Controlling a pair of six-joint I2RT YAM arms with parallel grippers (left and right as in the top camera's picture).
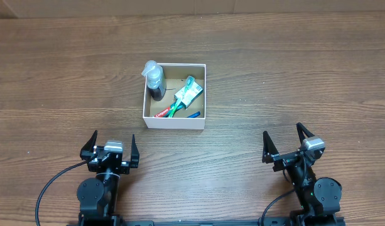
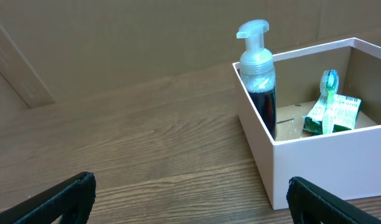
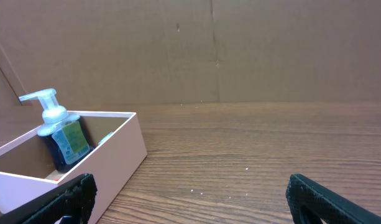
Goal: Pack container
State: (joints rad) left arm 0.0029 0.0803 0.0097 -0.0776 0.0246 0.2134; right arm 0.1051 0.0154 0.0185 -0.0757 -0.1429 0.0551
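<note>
The container [image 1: 174, 123], a square white box with a brown floor, sits mid-table. Inside it stand a dark pump bottle [image 1: 155, 80], a green-and-white packet [image 1: 189, 91], a green toothbrush [image 1: 176, 108], a red toothpaste tube [image 1: 161, 113] and a blue pen [image 1: 193, 115]. My left gripper [image 1: 113, 149] is open and empty near the front edge, left of the box. My right gripper [image 1: 291, 145] is open and empty at the front right. The left wrist view shows the box [image 2: 302, 162], bottle [image 2: 258, 81] and packet [image 2: 336, 112]. The right wrist view shows the box [image 3: 109, 162] and bottle [image 3: 59, 134].
The wooden table [image 1: 292, 69] spreads around the box. A brown cardboard wall [image 3: 240, 50] stands behind the table. A black cable [image 1: 51, 185] runs from the left arm's base.
</note>
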